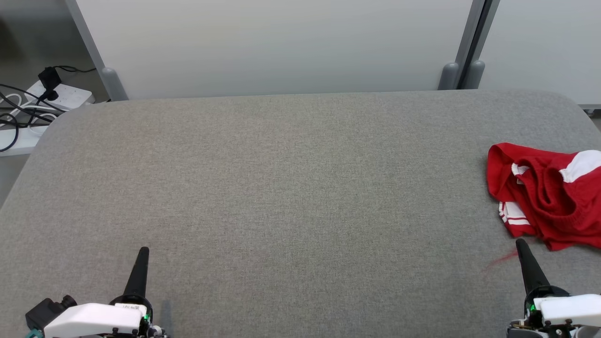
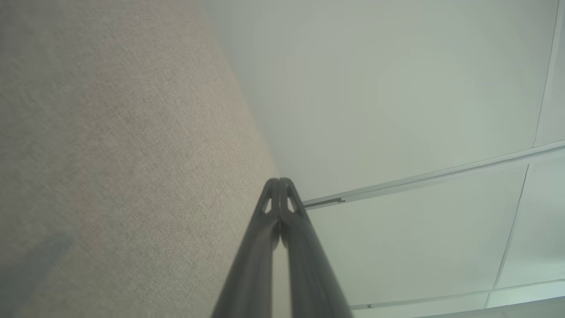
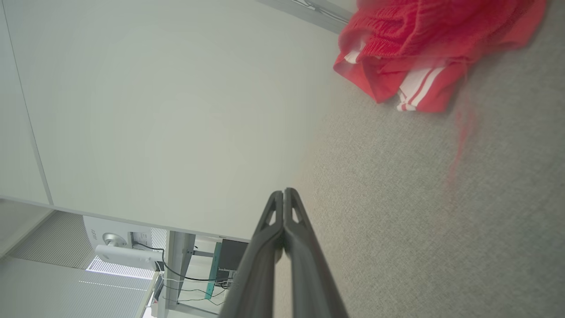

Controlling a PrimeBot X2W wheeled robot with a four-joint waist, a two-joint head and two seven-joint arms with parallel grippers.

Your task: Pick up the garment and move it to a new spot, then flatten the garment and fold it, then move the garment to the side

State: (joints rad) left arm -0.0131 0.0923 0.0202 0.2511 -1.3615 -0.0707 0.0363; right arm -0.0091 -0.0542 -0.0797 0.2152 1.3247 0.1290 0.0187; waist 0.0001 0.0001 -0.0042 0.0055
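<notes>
The garment [image 1: 549, 199] is a crumpled red piece with white stripes and panels, lying at the right edge of the grey table [image 1: 281, 188]. The right wrist view has the garment [image 3: 423, 48] at its top right. My right gripper [image 1: 521, 244] stands shut just in front of the garment, tip close to its near hem and apart from it; its fingertips [image 3: 283, 194] are pressed together with nothing held. Far off at the table's near left, my left gripper [image 1: 143, 251] is shut and empty, its fingertips [image 2: 279, 182] closed over bare cloth.
White partition panels [image 1: 281, 42] with grey posts [image 1: 450, 75] run behind the table. A power strip with black cables [image 1: 42, 101] lies beside the table at the back left. A faint red streak [image 1: 500, 260] marks the table near the right gripper.
</notes>
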